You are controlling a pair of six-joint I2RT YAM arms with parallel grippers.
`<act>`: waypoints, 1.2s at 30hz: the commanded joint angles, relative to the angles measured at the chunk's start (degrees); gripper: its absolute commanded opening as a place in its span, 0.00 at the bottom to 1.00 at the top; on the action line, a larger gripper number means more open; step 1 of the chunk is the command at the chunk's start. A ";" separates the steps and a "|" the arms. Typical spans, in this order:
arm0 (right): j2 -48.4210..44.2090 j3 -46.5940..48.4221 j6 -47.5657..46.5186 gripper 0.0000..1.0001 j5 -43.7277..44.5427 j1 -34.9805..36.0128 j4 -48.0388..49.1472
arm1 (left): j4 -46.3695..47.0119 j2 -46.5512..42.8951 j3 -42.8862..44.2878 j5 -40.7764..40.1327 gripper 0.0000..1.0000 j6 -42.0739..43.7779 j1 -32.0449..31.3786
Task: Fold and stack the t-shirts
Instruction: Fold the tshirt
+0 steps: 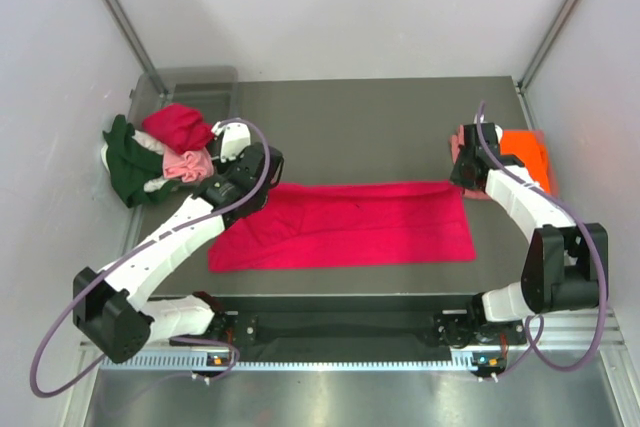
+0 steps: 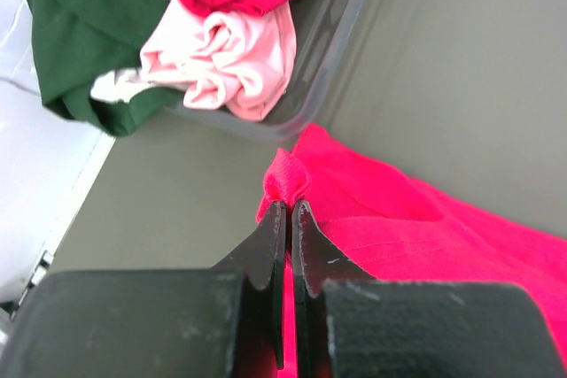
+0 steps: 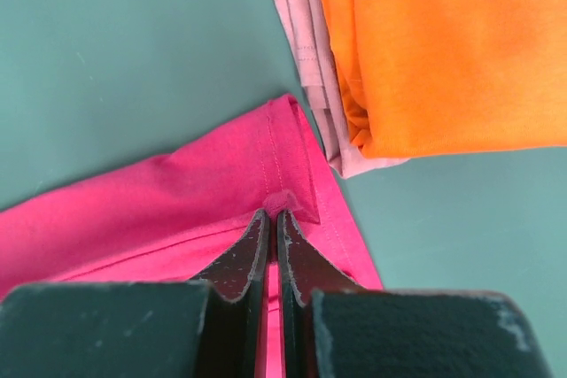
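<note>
crimson t-shirt (image 1: 345, 225), its far edge held up off the counter (image 1: 380, 117), stretches as a long left-to-right strip across the near half. Near edge runs close to the counter's front edge.

left jaws: pinched all but closed on the shirt's far-left corner, with a small nub of cloth bunched above the tips.
right jaws: same, only a sliver of gap, clamped on the hemmed far-right corner.
Far edge runs between the two grips.

Left side is tight. The grey bin (image 1: 190, 79) sits at the far-left corner, its rim near the gripped corner. Heaped in it are a dark green shirt (image 1: 125, 162), a pale pink shirt (image 1: 188, 164) and a second crimson shirt (image 1: 178, 125). The green one hangs out past the counter's left edge.

Right side is tight too. The folded orange shirt (image 3: 443, 42) lies on a salmon pink shirt (image 3: 306, 59), and that stack sits just beside the gripped corner.

Open room: bare counter beyond the far edge, between bin and stack.
</note>
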 commanded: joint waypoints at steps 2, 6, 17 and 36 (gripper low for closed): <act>-2.04 -0.44 0.57 0.00 2.18 0.68 1.84 | -7.79 -3.18 -0.88 -3.97 0.00 -7.77 -1.86; -3.00 -1.67 1.44 0.00 2.79 0.59 2.63 | -9.48 -4.50 -2.28 -3.36 0.00 -9.53 -2.65; -6.78 -9.23 5.14 0.00 3.41 0.68 7.29 | -12.03 -12.14 -9.75 2.09 0.00 -17.09 -4.15; -20.47 -23.55 13.84 0.32 7.18 0.68 16.60 | -9.83 -31.73 -18.90 15.80 0.33 -21.13 -4.24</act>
